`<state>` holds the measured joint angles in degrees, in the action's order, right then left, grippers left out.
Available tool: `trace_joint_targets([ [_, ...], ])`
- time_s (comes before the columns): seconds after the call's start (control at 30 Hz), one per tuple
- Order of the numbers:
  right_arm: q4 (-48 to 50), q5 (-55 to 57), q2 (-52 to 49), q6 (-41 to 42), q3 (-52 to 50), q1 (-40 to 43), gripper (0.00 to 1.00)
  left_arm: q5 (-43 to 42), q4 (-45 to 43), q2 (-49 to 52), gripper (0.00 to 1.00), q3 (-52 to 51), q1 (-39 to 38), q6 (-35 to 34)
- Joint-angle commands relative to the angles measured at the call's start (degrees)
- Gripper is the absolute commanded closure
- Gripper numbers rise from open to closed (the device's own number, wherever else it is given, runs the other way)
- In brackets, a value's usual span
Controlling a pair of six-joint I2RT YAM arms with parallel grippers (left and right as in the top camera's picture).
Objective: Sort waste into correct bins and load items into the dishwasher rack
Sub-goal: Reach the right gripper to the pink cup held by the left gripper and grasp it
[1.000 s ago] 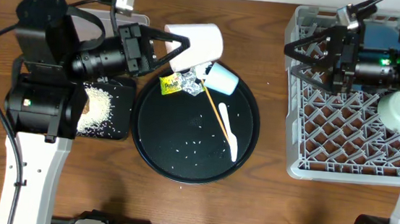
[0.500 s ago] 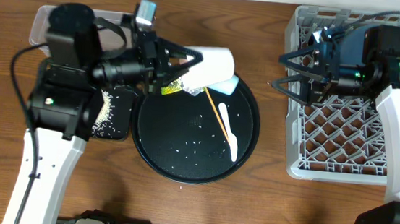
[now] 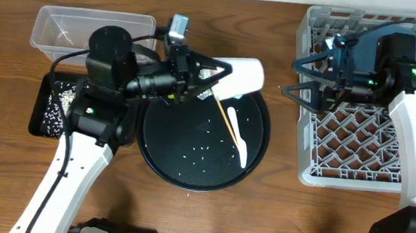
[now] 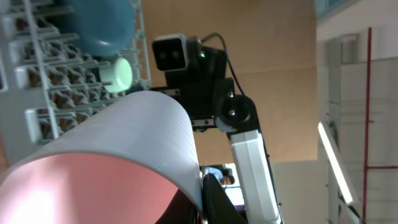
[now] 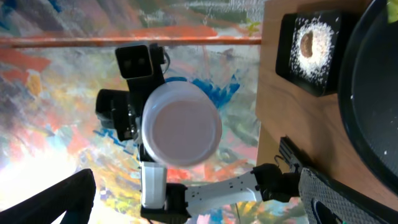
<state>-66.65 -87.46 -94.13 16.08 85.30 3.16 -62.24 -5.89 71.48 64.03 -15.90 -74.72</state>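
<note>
My left gripper (image 3: pixel 213 79) is shut on the rim of the white cup (image 3: pixel 243 76) and holds it sideways above the round black tray's far edge. In the left wrist view the cup (image 4: pixel 124 143) fills the lower left of the frame, its rim pinched by my fingers (image 4: pixel 206 200). My right gripper (image 3: pixel 307 81) is open and empty over the left edge of the grey dishwasher rack (image 3: pixel 355 156). It faces the cup's base (image 5: pixel 181 128). A dark blue bowl (image 4: pixel 106 25) and a mint bowl (image 4: pixel 118 71) sit in the rack. The white spoon (image 3: pixel 237 138) lies on the round tray. The light blue cup is hidden.
The round black tray (image 3: pixel 161 154) holds scattered rice grains (image 3: pixel 203 149). The clear tub (image 3: pixel 68 27) stands at the back left. The shallow black tray (image 3: pixel 52 110) in front of it holds rice and a brown lump (image 5: pixel 306 45).
My left arm has swung right with the white cup, from the tray's far rim toward the rack. The right gripper has barely moved.
</note>
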Motion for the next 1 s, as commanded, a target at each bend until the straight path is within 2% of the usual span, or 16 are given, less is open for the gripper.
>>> trace_joint_targets([
  [0.0,-0.5,-1.8,0.1,0.2,-0.3,-0.6,0.01,1.3,-0.5,1.8,0.94,-0.4,-1.3,-3.2],
  [0.17,-0.6,-1.8,0.1,0.2,-0.3,-0.6,0.01,1.5,-3.8,4.0,0.94,-0.4,-3.8,-4.7],
  [0.33,-1.1,-1.8,0.1,0.2,-0.3,-1.2,0.01,2.9,-13.9,6.0,0.94,-0.4,-6.1,-10.3],
  [0.83,-1.0,-1.8,0.1,0.2,-0.3,-1.7,0.01,7.8,-14.6,10.5,0.94,-0.4,-12.2,-10.7],
  [0.97,-1.0,-1.8,0.1,0.2,-0.3,-1.7,0.02,7.6,-17.9,11.8,0.94,-0.4,-12.2,-11.2],
])
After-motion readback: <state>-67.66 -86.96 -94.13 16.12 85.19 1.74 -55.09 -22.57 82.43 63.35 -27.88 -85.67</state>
